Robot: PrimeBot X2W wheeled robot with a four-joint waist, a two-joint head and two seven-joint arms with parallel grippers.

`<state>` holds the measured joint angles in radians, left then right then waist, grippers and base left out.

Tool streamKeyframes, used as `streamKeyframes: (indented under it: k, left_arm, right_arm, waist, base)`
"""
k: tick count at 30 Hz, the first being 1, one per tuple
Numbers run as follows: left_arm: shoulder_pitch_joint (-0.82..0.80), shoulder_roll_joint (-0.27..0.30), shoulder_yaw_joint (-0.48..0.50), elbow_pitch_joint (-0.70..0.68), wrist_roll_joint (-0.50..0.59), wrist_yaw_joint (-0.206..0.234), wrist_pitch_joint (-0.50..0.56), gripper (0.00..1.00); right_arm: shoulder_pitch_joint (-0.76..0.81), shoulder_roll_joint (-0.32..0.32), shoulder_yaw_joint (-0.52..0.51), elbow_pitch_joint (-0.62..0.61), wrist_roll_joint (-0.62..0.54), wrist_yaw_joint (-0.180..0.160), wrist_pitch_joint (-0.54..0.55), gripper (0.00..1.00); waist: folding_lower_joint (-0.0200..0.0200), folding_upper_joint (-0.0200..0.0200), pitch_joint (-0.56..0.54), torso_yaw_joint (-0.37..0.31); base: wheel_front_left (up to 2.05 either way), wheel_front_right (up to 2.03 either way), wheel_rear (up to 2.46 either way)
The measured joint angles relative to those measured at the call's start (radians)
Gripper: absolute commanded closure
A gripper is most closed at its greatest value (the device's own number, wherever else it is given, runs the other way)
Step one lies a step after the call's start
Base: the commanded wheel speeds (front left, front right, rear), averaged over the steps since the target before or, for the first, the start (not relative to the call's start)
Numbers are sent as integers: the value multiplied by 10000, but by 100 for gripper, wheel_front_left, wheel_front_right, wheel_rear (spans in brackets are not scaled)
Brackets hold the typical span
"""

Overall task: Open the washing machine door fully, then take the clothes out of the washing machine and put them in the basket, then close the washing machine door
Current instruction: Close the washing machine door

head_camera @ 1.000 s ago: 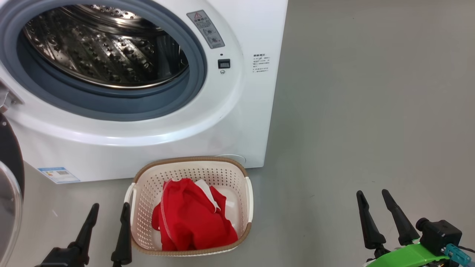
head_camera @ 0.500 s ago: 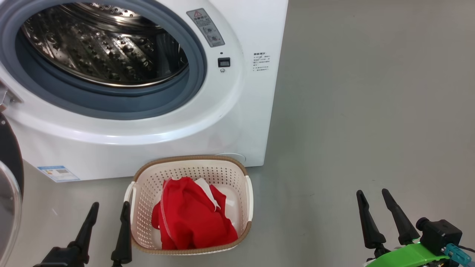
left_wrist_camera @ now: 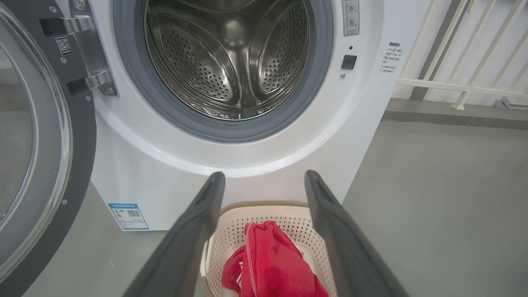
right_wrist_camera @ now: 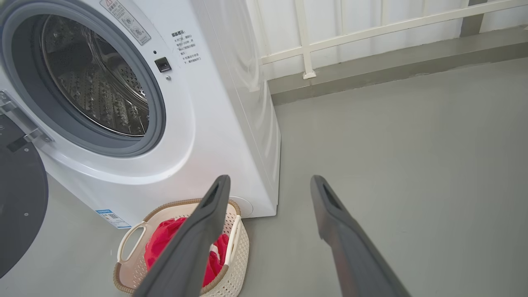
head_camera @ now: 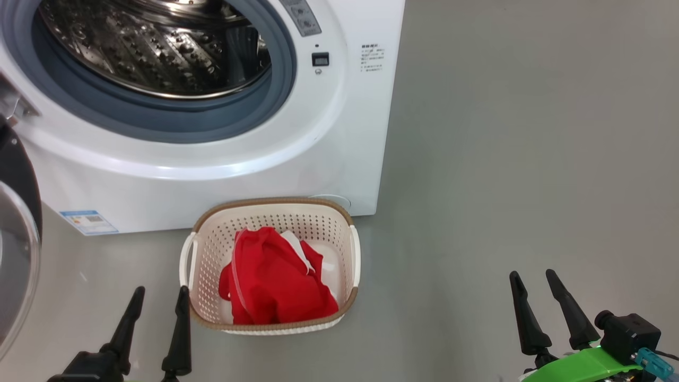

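Observation:
The white washing machine (head_camera: 329,138) stands open, its steel drum (left_wrist_camera: 231,62) bare inside. Its door (head_camera: 16,249) hangs swung out at the far left, black ring and glass bowl showing; the door (left_wrist_camera: 37,140) fills the left of the left wrist view. The cream basket (head_camera: 353,254) sits on the floor just in front of the machine with the red clothes (head_camera: 273,278) heaped in it. My left gripper (head_camera: 160,297) is open, just left of the basket. My right gripper (head_camera: 533,281) is open over bare floor, well right of the basket.
Grey floor (head_camera: 504,159) stretches to the right of the machine. A white railing (right_wrist_camera: 330,37) and a low kerb run behind the machine. A blue label (head_camera: 87,222) sits at the machine's lower left corner.
The head camera has tilted or pulled back, so machine and basket sit higher in the picture. Both grippers stay open in their places; the clothes lie as before.

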<state>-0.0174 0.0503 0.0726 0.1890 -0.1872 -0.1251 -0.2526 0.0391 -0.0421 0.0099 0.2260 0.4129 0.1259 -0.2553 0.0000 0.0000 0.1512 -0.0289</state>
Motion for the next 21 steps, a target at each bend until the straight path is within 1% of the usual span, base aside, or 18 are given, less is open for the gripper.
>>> streamKeyframes:
  k: [4,12,21]
  left_arm:
    - [0,31,-38,-17,-2,0,0,0]
    - [-7,33,-61,-17,-4,0,0,0]
    - [-23,-2,13,54,-65,0,0,0]
  right_arm:
    - [0,2,2,2,6,0,0,0]
    - [-2,2,0,8,6,0,0,0]
    - [-5,0,42,15,-12,0,0,0]
  waist:
    - [0,0,16,15]
    - [0,1,53,63]
    - [0,0,34,445]
  base:
    - [-33,33,0]
    - [0,0,0]
    - [0,0,0]
